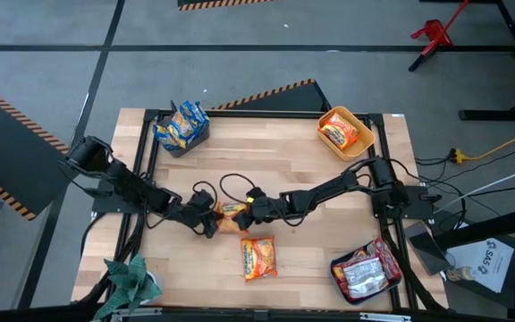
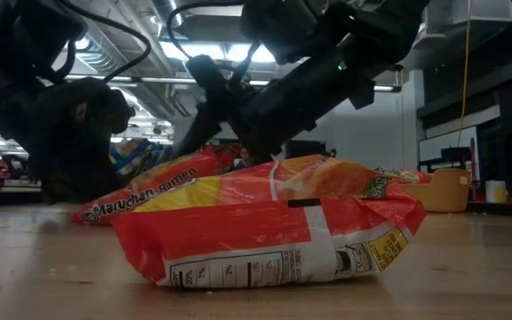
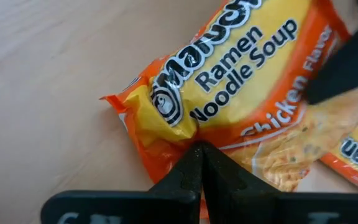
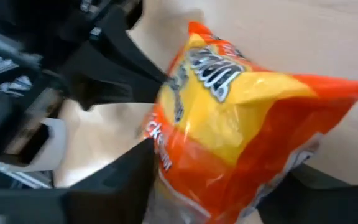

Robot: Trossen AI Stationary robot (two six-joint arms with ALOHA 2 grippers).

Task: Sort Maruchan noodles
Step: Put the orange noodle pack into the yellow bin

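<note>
Seen from above, we have a wooden worktop with both arms reaching to its middle, where they meet over one orange-and-yellow noodle packet. The left hand is pinched shut on a crimped corner of this packet; its wrist view shows the two dark fingertips closed together on the wrapper. The right hand comes from the other side with its fingers spread around the packet's far end, one on each side; we cannot tell whether they press on it yet.

We judge this to be a handover between the arms, on the way to sorting the packet. Next, the right hand likely needs a firm hold before the left lets go, then a carry to the yellow bin at the far right corner, which holds orange packets.

A second orange packet lies flat nearer the front edge. Blue packets fill a grey bin at the far left, and silver-and-red ones sit in a bin at the near right.

Readable print on the held packet: "Ramen Noodle Soup" and "Chicken Flavor", under a partly cut-off Maruchan logo. In the low view, "Maruchan Ramen" shows.
</note>
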